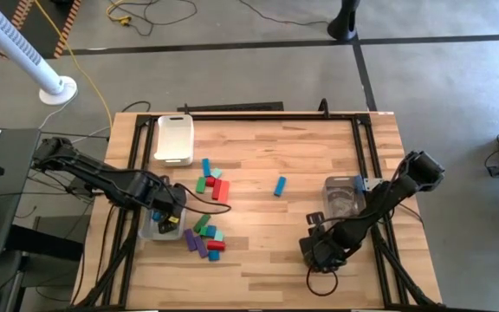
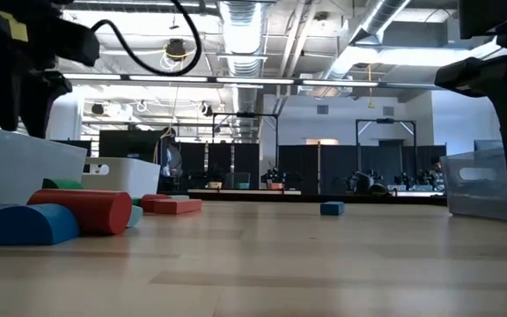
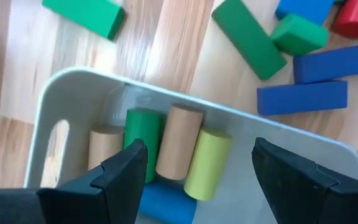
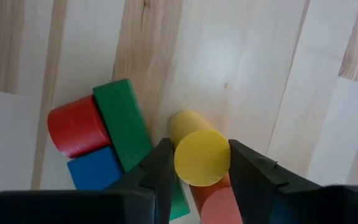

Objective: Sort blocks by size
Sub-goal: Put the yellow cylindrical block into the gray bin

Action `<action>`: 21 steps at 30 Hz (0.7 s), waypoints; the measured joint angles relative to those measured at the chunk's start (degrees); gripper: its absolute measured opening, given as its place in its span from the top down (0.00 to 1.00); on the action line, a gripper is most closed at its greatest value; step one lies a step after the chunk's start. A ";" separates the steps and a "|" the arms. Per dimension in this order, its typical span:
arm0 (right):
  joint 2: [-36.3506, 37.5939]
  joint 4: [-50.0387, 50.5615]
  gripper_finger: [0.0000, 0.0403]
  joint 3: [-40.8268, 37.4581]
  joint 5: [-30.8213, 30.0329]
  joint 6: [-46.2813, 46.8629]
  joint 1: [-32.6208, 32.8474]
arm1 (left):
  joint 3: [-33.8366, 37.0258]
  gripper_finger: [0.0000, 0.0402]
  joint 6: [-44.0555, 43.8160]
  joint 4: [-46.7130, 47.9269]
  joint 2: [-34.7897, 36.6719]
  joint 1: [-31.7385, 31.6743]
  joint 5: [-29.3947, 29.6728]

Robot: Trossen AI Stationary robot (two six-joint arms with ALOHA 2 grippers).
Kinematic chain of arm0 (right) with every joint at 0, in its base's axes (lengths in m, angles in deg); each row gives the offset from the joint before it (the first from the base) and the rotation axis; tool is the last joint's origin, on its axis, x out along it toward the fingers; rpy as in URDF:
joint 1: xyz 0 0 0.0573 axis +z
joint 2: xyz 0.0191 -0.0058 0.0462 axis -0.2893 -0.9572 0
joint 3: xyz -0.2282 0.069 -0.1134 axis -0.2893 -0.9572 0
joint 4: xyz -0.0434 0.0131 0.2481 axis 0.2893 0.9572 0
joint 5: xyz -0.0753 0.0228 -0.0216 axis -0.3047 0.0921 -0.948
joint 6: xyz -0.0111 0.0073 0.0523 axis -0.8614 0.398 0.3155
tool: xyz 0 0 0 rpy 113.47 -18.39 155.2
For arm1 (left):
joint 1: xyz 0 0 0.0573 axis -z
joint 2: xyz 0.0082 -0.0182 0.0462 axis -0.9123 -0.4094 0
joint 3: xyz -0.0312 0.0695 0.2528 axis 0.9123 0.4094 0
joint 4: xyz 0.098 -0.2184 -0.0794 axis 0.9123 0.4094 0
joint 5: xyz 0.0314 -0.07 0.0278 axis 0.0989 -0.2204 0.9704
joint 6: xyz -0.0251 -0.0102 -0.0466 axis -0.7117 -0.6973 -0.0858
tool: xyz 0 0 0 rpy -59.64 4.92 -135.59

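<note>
Directly between the fingers of the right gripper (image 4: 199, 163) sits a yellow wooden cylinder (image 4: 201, 155), its round end face filling the narrow gap, both fingers pressed against its sides. Just beyond the jaws, on the pale wood table (image 4: 278, 74), a green rectangular block (image 4: 123, 121), a red cylinder (image 4: 76, 124) and a blue block (image 4: 95, 169) lie touching one another.

Across the table, the left gripper (image 3: 197, 163) hangs with its jaws spread wide over a clear plastic bin (image 3: 73, 93). Below that gap lie a green cylinder (image 3: 142, 134), a tan cylinder (image 3: 179, 140) and a pale yellow-green cylinder (image 3: 207, 162), side by side. More green and blue bars (image 3: 300, 96) lie outside the bin, past the fingertips.
</note>
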State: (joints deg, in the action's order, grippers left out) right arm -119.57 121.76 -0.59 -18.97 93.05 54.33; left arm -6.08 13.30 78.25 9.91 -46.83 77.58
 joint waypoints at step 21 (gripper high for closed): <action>0.04 -19.69 0.62 8.48 -8.56 -28.97 -10.17 | -2.59 0.31 23.45 -28.02 0.00 -0.02 11.12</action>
State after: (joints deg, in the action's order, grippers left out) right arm -119.54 102.08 7.89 -27.53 64.09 44.17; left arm -8.67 36.75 50.23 9.91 -46.85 88.70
